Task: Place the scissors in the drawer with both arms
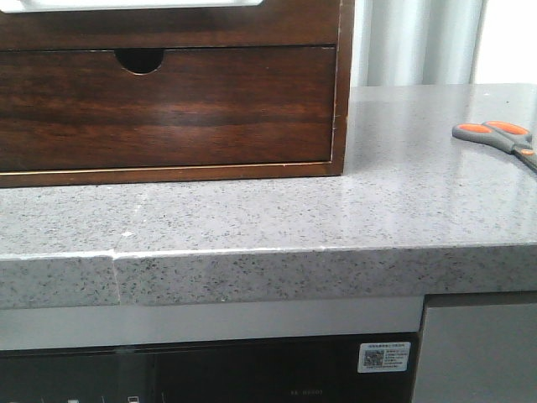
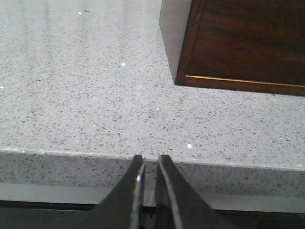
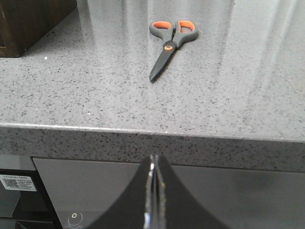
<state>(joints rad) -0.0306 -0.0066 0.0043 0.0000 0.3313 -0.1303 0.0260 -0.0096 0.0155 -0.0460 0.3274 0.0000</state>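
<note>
The scissors [image 1: 495,137] lie flat on the grey speckled counter at the far right, grey handles with orange inserts, blades shut. In the right wrist view the scissors [image 3: 169,45] lie ahead of my right gripper [image 3: 155,156], which is shut, empty and in front of the counter's front edge. The drawer [image 1: 168,27], dark brown with a white strip on top, shows only in part at the top of the wooden cabinet. My left gripper [image 2: 150,160] is all but shut, with a narrow slit between the tips. It is empty and sits at the counter's front edge. Neither gripper shows in the front view.
Below the drawer is a second dark wood drawer front with a half-round finger notch [image 1: 139,60]. The cabinet [image 2: 243,43] stands at the back left of the counter [image 1: 294,218]. Its corner shows in the right wrist view [image 3: 28,19]. A dark appliance front [image 1: 210,374] is under the counter.
</note>
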